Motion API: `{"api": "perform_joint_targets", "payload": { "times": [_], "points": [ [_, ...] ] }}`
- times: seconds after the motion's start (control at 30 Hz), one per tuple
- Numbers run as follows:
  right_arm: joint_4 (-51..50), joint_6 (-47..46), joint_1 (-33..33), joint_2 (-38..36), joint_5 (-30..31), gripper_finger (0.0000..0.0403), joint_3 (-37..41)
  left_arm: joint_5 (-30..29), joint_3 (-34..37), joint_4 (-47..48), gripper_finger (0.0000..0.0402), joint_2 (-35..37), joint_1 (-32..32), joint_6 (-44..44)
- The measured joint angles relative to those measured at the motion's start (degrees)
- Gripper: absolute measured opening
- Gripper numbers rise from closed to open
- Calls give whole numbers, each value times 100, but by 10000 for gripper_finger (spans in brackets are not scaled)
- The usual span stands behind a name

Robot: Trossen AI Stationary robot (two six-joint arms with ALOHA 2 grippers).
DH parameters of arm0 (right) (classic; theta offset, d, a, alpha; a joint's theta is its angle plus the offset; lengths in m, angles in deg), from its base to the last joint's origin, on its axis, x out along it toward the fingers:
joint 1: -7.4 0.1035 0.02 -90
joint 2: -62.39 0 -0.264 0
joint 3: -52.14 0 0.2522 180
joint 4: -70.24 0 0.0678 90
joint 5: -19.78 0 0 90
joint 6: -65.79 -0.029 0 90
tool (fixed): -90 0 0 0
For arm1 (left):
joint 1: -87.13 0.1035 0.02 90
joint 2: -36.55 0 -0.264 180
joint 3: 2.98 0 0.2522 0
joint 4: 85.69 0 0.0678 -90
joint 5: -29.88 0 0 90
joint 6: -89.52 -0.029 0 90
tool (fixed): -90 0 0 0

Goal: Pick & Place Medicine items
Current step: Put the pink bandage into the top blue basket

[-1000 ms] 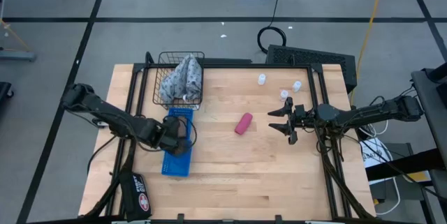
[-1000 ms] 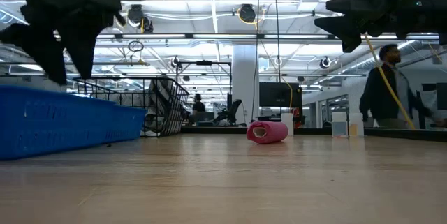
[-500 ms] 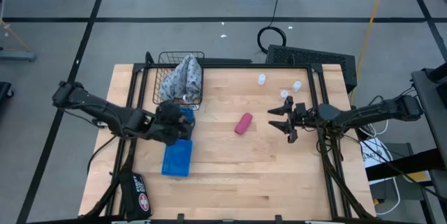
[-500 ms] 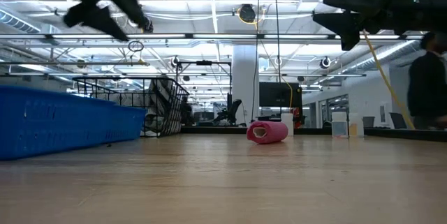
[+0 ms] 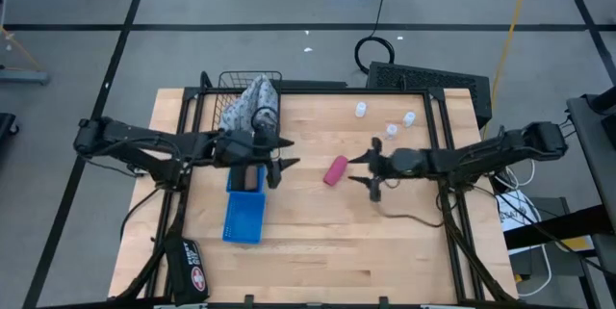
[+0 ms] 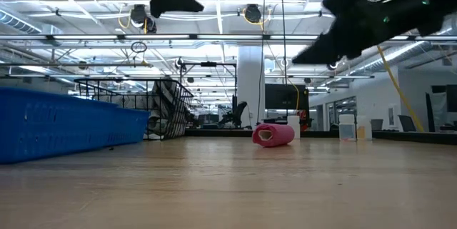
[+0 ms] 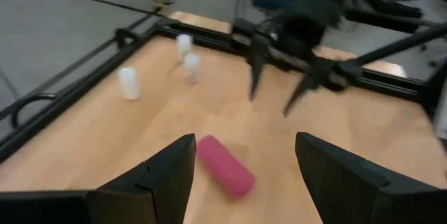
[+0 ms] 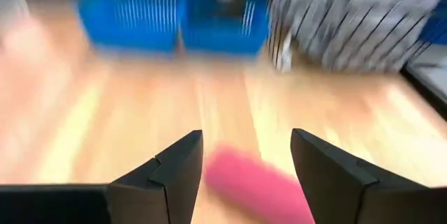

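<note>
We see both grippers, left [image 5: 279,163] and right [image 5: 364,167], fingers spread wide, flanking the pink tube [image 5: 335,170] mid-tabletop; they could collide, or knock it rolling.

Tube [image 5: 335,170] mid-table btwn both grippers — trays [image 5: 245,203] left, bottles [image 5: 361,110] behind-right.
</note>
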Motion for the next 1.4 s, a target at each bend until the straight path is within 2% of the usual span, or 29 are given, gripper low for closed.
{"api": "perform_joint_targets", "payload": {
  "times": [0.07, 0.17, 0.4, 0.5, 0.67, 0.83, 1.0, 1.07, 1.23, 1.4],
  "points": [
    [-943, 622, -68, 355, 9, 205, -407, -8, 183, -63, 255, 3, 175, 1],
    [-1546, 1518, -280, 949, 21, 205, -810, 1, 554, -388, 255, -6, 429, 151],
    [-1393, 2914, -997, 1982, 15, 205, -1019, 695, 1086, -1116, 255, -4, 782, 641],
    [-1253, 3278, -1263, 2261, -28, 205, -1021, 784, 1106, -1151, 255, -4, 783, 668],
    [-892, 3455, -1428, 2469, -621, 205, -1028, 698, 1108, -1158, 255, -4, 783, 594],
    [-661, 3571, -1290, 2480, -795, 205, -1026, 540, 1110, -1184, 255, -4, 832, 536],
    [-140, 3209, -1122, 2643, -1218, 205, -1028, 536, 1110, -1182, 255, -2, 987, 580],
    [97, 3221, -1032, 2808, -1161, 205, -1024, 537, 1110, -1189, 255, -2, 1040, 599],
    [379, 3970, -924, 3239, -987, 205, -1111, 544, 1110, -1190, 255, -2, 1076, 720],
    [268, 3936, -1010, 3605, -915, 205, -1280, 588, 1110, -1190, 255, -2, 1040, 755]
  ]
}}
